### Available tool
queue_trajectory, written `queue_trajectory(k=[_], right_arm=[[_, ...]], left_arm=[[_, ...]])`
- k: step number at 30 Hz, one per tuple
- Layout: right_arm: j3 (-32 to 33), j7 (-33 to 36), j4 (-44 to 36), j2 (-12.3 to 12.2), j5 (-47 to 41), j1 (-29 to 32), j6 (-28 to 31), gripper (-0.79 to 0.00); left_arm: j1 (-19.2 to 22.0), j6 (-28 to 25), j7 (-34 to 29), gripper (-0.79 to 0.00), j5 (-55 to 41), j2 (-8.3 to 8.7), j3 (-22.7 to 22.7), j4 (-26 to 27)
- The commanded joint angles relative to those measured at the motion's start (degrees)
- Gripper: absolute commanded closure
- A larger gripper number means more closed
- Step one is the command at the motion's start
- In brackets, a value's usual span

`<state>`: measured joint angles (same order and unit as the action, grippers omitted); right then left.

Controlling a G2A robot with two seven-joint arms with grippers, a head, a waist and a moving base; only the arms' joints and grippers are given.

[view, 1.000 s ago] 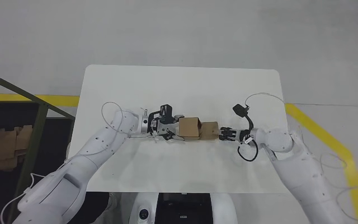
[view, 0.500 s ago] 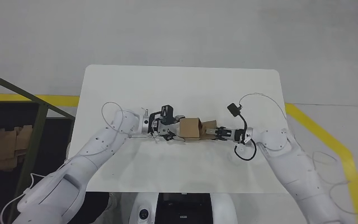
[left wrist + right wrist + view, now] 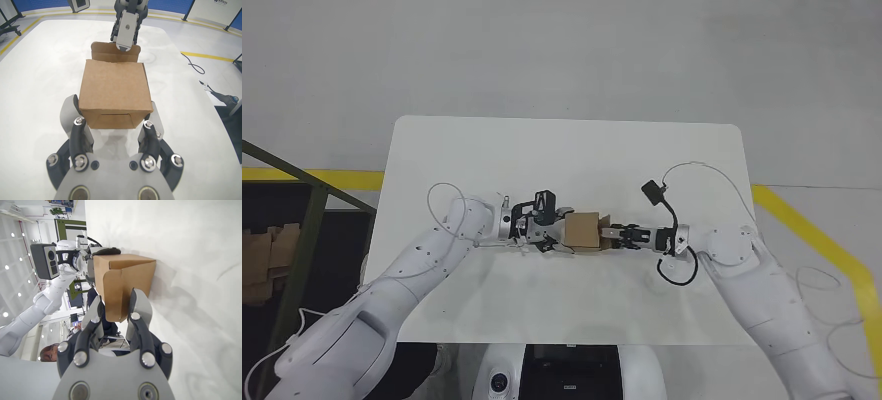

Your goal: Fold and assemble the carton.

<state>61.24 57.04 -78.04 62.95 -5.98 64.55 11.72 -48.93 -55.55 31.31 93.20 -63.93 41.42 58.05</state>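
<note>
On the desk [image 3: 542, 150], the left pincer [image 3: 114, 106] clamps one end of the cardboard box [image 3: 115, 89], while the right pincer [image 3: 117, 296], partly open, straddles its end flap [image 3: 105, 52].

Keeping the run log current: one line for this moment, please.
carton: on table, end flap untucked | left gripper: shut on carton | right gripper: open, astride end flap | step: end flap fold pending

Lighting is bright, even and overhead; ceiling lamps [image 3: 6, 267] show as white spots. The carton [image 3: 132, 262] casts a soft, diffuse shadow on the table [image 3: 198, 247], which is almost glare-white. Both wrist views bow straight lines near the edges.
</note>
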Motion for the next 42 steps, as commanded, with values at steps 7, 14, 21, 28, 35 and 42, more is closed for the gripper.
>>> queue_trajectory(k=[7,14,21,28,35,42], right_arm=[[0.0,2.3,2.0,0.1,-4.8,0.0,2.3,-0.277],[-1.0,3.2,5.7,0.7,-9.1,-0.9,3.4,-0.120],[-1.9,4.1,8.6,1.1,-10.3,-2.3,2.7,-0.105],[-2.1,3.3,8.7,1.0,-8.1,-3.0,1.2,-0.120],[-1.8,2.5,7.4,0.7,-5.9,-2.9,-0.5,-0.135],[-1.4,1.6,5.3,0.3,-3.4,-2.1,-2.6,-0.117]], left_arm=[[0.0,0.3,-0.3,-0.585,0.1,-0.08,-0.1,-0.2],[0.1,0.4,-0.4,-0.579,0.2,-0.13,-0.2,-0.3],[0.1,0.3,-0.4,-0.576,0.3,-0.15,-0.3,-0.3],[0.1,0.5,-0.4,-0.576,0.4,-0.16,-0.3,-0.3],[0.0,0.6,-0.2,-0.573,0.5,-0.14,-0.3,-0.2],[0.0,0.6,-0.2,-0.576,0.6,-0.13,-0.3,-0.2]])
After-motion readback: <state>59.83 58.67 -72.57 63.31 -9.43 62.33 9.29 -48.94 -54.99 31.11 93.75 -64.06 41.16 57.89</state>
